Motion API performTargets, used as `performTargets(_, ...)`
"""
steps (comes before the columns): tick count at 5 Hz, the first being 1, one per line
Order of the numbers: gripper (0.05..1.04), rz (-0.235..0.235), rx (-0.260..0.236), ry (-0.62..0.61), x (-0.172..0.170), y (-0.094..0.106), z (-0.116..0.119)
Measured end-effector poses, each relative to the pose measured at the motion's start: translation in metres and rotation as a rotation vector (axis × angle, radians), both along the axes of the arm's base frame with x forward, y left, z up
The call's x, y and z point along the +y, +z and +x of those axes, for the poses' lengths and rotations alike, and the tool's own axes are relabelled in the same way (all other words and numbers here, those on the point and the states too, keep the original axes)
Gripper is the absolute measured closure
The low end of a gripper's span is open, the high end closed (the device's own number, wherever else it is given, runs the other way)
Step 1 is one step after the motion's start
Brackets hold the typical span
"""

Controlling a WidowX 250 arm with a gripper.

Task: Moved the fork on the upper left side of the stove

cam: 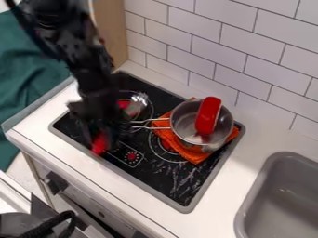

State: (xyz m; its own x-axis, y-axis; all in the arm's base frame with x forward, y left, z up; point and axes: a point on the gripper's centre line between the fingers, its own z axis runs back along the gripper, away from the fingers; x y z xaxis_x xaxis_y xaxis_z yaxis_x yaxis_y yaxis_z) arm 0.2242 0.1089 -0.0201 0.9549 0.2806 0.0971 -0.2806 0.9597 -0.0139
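Gripper [101, 130] above left part of stove [164, 183]; opening and hold, I cannot tell. Pot [182, 122], red object [208, 115] inside, rests on orange cloth [195, 155].

Fork: likely the shiny silver-metal piece [139, 103]; tines not made out, so identity unsure.
Lie: on or just over the upper left burner [123, 103] of the black stove [166, 180]; contact can't be told.
Pose: blurred, tilt unclear.
Red patch: bright, smeared red [99, 143] near the stove's front left edge; can't tell if part of the fork.
Between: hidden stretch, any join unreadable.
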Motion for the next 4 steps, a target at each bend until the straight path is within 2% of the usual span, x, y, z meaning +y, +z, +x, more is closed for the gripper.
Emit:
performTargets(1, 0.683, -0.018, -0.048, -0.006, -0.003, 0.010, 0.015)
performTargets(2, 0.683, -0.004, -0.068, -0.026, -0.008, 0.019, 0.032)
performTargets(3, 0.683, 0.023, -0.047, -0.034, -0.012, 0.017, 0.055)
performTargets(4, 0.683, 0.072, 0.004, 0.020, -0.001, 0.015, 0.069)
